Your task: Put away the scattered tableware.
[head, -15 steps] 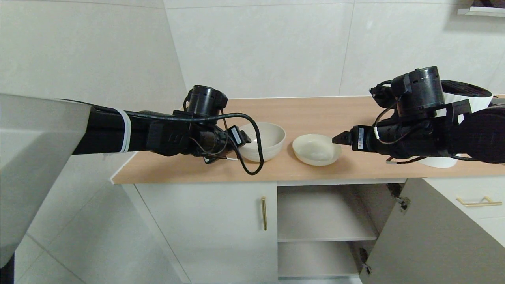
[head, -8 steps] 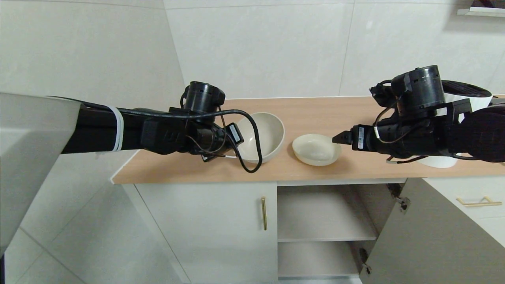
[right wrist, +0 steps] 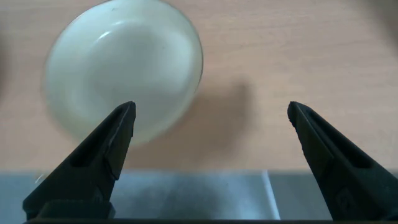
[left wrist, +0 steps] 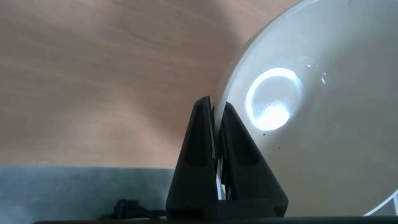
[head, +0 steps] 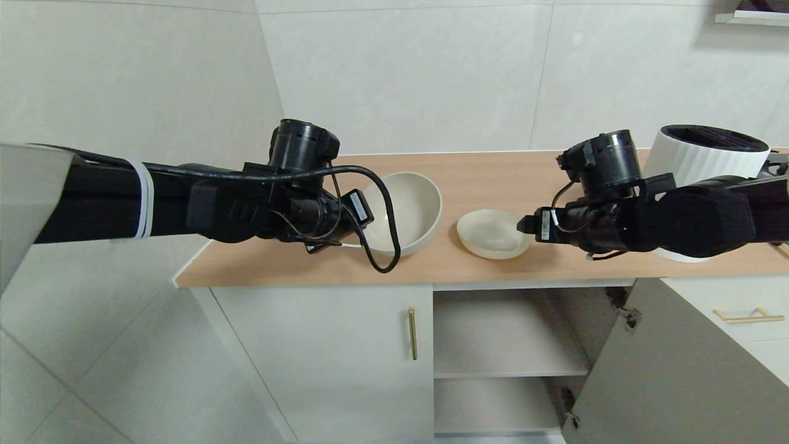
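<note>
A pale tiled wall [head: 400,74] backs a wooden bench [head: 481,169] that runs across the middle of the head view. Below it a cupboard stands open, its door [head: 678,370] swung out at the lower right and two bare shelves [head: 499,345] showing.

Left of centre, the left claw [left wrist: 213,106] is pressed together on the rim of the large bowl [head: 407,213]. The bowl is tipped up on edge with its mouth facing up toward the head camera. Its underside may be touching the bench, but the arm hides that spot. Just right of it the small dish [head: 493,233] lies flat on the bench. The right claw [right wrist: 210,112] is spread wide, its tip just beside the dish's right edge.

The pinch on the bowl is narrow and sits on a thin rim. With the bowl tilted, I judge it could pivot in the fingers or slip out, then strike the dish close beside it. A cable loop [head: 382,262] hangs under the left wrist near the bench's front edge and could snag there. The dish is shallow, so the right claw may push it along rather than catch it.

A white ribbed container [head: 709,148] stands behind the right arm. The open door crowds that arm's way down to the shelves.
</note>
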